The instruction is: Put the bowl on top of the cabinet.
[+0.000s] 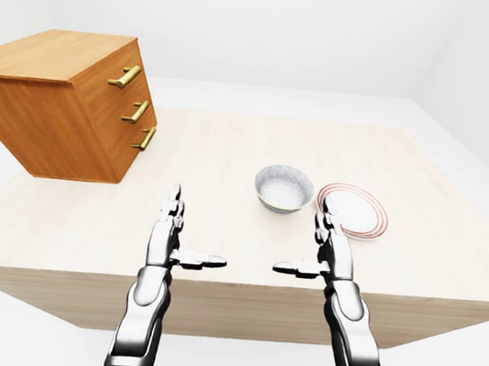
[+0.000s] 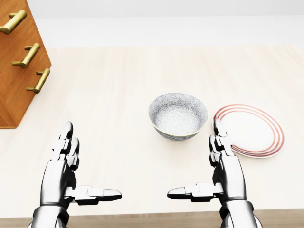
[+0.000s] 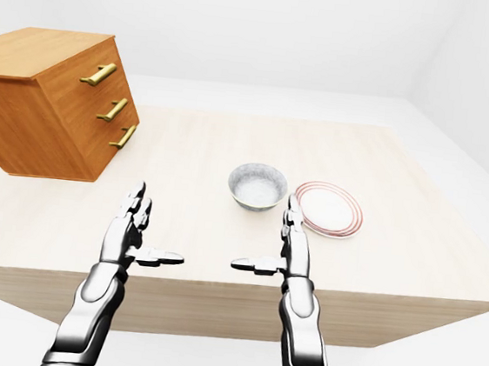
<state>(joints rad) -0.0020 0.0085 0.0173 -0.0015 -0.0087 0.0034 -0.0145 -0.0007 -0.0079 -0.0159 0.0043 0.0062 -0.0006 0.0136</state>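
A grey patterned bowl (image 2: 178,115) stands upright on the light wood table (image 2: 118,95), a little right of the middle of the head view. The wooden cabinet (image 1: 56,102) with three brass handles (image 1: 135,112) sits at the table's upper left, its flat top bare. My left hand (image 2: 76,166) hovers open at the lower left, fingers pointing up and thumb stretched toward the middle. My right hand (image 2: 209,164) mirrors it at the lower right, open, just below and right of the bowl, touching nothing.
A white plate with red rings (image 2: 251,130) lies flat right beside the bowl, next to my right hand's fingers (image 2: 219,133). The table's near edge (image 1: 233,287) runs just under both wrists. White floor and walls surround the table.
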